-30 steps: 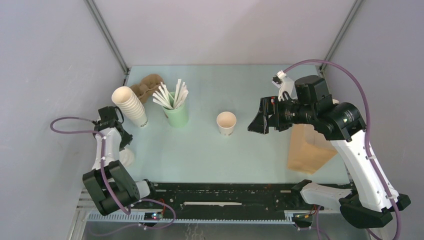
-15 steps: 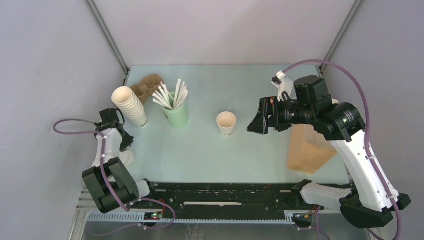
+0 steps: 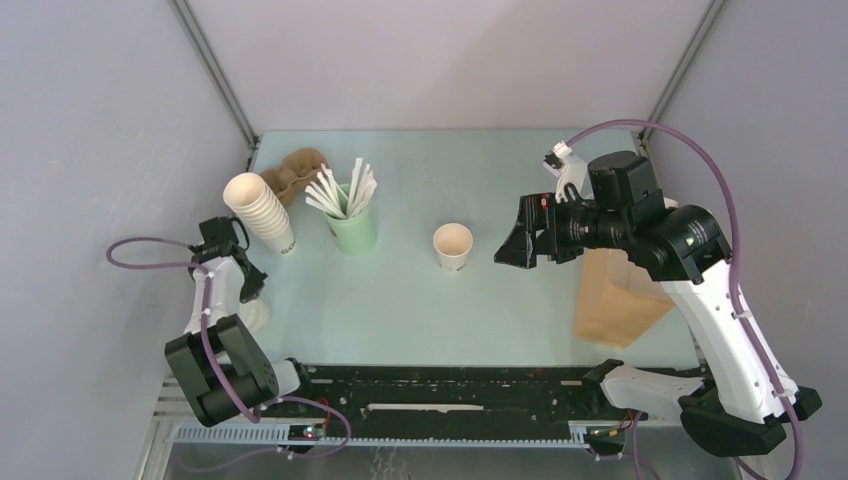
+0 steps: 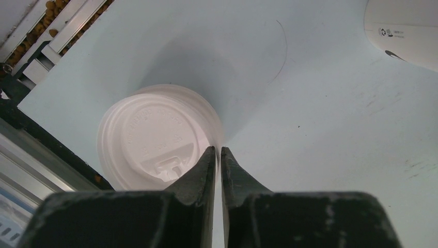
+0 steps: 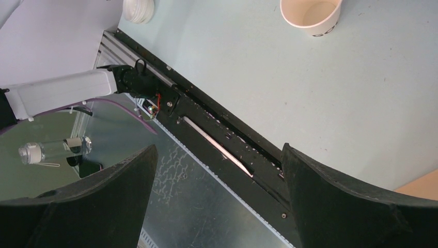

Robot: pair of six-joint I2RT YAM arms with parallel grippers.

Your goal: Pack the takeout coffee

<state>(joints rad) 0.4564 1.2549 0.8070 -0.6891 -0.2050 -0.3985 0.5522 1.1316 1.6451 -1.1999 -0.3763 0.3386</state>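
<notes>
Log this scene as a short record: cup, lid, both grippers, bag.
paper cup: upright, uncovered, centre of scene
white lid: far left, off the cup
left gripper: closed, empty, above the lid
right gripper: wide open, empty, right of the cup
brown bag: far right, partly hidden

The right gripper (image 5: pixel 218 150) is seen with its two black fingers spread wide apart. A small cream cup (image 5: pixel 311 15) is stood open on the pale green table (image 5: pixel 310 93). A white lid (image 5: pixel 138 9) is seen far off. A black rail (image 5: pixel 206 129) is fixed along the table's edge.
</notes>
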